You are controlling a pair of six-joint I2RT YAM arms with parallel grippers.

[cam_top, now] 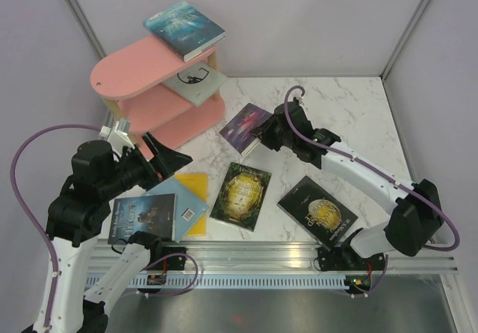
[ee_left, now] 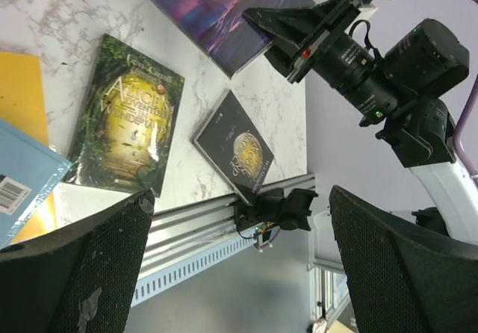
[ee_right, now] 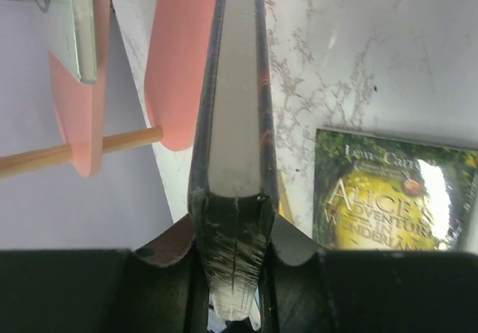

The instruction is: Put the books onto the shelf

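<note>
Rail at the near edge: an aluminium rail [cam_top: 284, 262] carries both arm bases, and the counter [cam_top: 336, 116] begins just beyond it.
Near-left pile: a dark book [cam_top: 142, 217] overlaps a light blue book [cam_top: 187, 195], which lies over a yellow book [cam_top: 199, 186].
Near middle and right: a green-and-gold Alice book [cam_top: 240, 195] and a dark moon book [cam_top: 317, 210] lie flat, apart from each other.
Left end effector [cam_top: 157, 160]: released, fingers spread wide with nothing between them, hanging above the pile.
Right end effector [cam_top: 267, 134]: clenched on the near edge of the purple book [cam_top: 243, 126], whose far end points toward the lowest tier.
Shelf [cam_top: 123, 72]: far left, with a teal book [cam_top: 184, 30] overhanging the top tier and a grey-white book [cam_top: 196, 83] on the middle tier.
Progress: I count two shelved, one in hand and five left on the counter, so under halfway.
Room: the far right of the counter is open. The posts and tier edges crowd the purple book's path.
</note>
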